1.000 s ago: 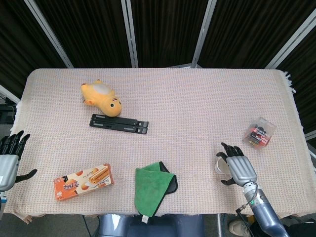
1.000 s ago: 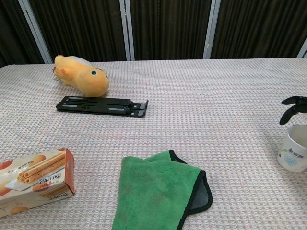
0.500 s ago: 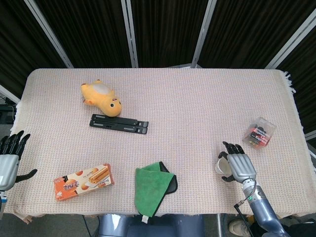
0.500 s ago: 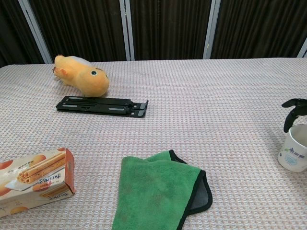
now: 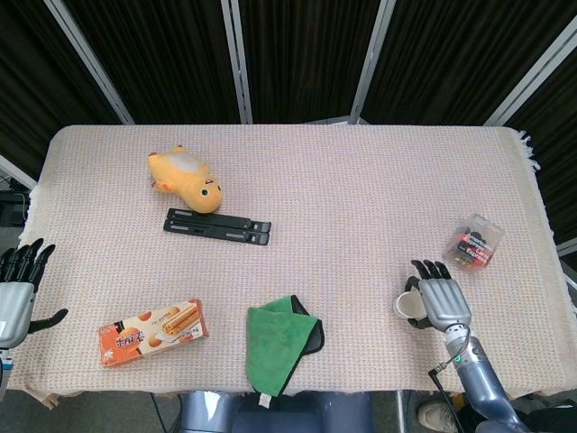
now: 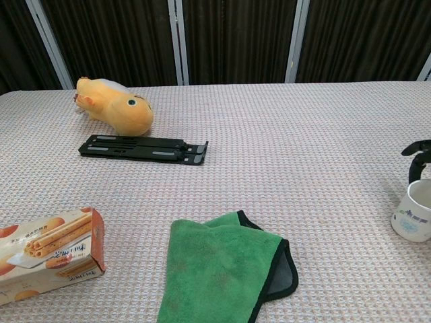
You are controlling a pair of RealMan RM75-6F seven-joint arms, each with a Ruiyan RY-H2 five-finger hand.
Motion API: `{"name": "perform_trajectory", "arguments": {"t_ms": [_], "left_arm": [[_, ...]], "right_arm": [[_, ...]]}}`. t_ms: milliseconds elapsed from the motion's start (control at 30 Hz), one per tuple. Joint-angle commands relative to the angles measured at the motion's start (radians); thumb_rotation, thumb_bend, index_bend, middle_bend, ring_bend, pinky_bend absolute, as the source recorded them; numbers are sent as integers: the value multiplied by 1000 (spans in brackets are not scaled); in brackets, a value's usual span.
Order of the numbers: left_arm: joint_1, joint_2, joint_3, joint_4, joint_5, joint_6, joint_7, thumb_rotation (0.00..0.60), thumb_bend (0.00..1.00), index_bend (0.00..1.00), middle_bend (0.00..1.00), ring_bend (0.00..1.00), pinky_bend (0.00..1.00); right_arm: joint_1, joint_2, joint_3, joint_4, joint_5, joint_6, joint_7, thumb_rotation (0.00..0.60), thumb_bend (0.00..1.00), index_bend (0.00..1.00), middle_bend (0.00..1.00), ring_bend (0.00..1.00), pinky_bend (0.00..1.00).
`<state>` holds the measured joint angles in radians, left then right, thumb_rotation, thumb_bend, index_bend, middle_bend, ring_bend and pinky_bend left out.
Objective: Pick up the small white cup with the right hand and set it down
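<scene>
Closing my right hand (image 5: 440,300) around the small white cup (image 5: 412,308) near the desk's front right corner; fingers apart, grip not confirmed. Lift and set-down both left.

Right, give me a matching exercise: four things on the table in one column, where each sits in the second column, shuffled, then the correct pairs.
Things:
1. plush toy
2. green cloth
3. snack box
4. small white cup

Places:
A. near edge of the table, about the middle
B. beside the right hand
C. just behind the black folded stand
D. near edge, on the robot's left side

Pairs: 1-C, 2-A, 3-D, 4-B
</scene>
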<state>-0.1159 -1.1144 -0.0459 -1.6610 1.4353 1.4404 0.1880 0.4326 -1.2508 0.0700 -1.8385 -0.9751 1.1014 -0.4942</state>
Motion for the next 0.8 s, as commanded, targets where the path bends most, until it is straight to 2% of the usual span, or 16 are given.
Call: {"name": "perform_trajectory", "arguments": {"t_ms": [33,167,467,800], "left_arm": [[0,0,0,0,0,0,-1,600,0,0,0,0,0],[0,0,0,0,0,0,-1,600,0,0,0,0,0],[-1,0,0,0,-1,-1,0,600,0,0,0,0,0],[-2,2,1,3,1,-4,-8,600,0,0,0,0,0]], "right_arm": [[-1,-3,7,-5,-12,10,13,600,220,475,143,0,0],[1,-8,24,-9,-29,26,38,600,220,479,146,0,0],[55,-41,99,-38,23,13,73,600,219,478,147,0,0],[111,-121,112,24,110,-13,45,600,218,479,147,0,0]]}}
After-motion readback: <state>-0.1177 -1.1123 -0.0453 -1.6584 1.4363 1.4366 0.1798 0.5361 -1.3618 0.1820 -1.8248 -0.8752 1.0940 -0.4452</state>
